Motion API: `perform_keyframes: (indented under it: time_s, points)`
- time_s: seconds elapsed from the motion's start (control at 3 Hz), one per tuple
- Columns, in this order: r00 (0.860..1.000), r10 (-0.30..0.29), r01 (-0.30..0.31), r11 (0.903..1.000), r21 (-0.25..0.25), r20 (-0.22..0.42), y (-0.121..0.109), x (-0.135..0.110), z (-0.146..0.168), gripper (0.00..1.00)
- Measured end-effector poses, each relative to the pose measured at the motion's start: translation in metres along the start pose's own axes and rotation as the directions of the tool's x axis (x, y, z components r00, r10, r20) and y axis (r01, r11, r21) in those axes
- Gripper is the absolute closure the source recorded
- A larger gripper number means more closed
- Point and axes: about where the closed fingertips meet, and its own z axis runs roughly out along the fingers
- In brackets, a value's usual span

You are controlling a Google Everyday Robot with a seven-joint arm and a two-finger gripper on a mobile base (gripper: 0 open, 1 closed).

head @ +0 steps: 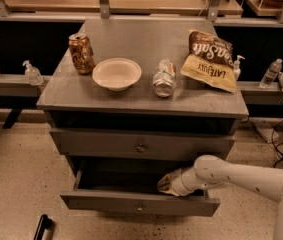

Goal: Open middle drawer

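Note:
The middle drawer [140, 204] is the grey one standing pulled out at the bottom of the cabinet. Its long front panel has a small round knob [140, 208] at the centre. The dark inside of the drawer shows behind the panel. My gripper [164, 184] reaches in from the right on a white arm [231, 176]. It sits inside the drawer, just behind the right half of the front panel. Above it, another grey drawer front [140, 147] with its own knob is closed.
On the cabinet top [81, 91] stand a brown can [81, 53], a white bowl [116, 74], a lying silver can [164, 78] and a chip bag [209, 60]. Small bottles stand on the ledges left [32, 73] and right [271, 73]. Cables lie on the floor at right.

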Motion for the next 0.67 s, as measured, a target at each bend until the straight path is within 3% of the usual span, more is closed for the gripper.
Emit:
perform_keyframes:
  time_s: [0.67]
  points:
    - [1.000,-0.001,0.001,1.0000,-0.001,0.002,0.0013,0.0003,-0.0008,1.00]
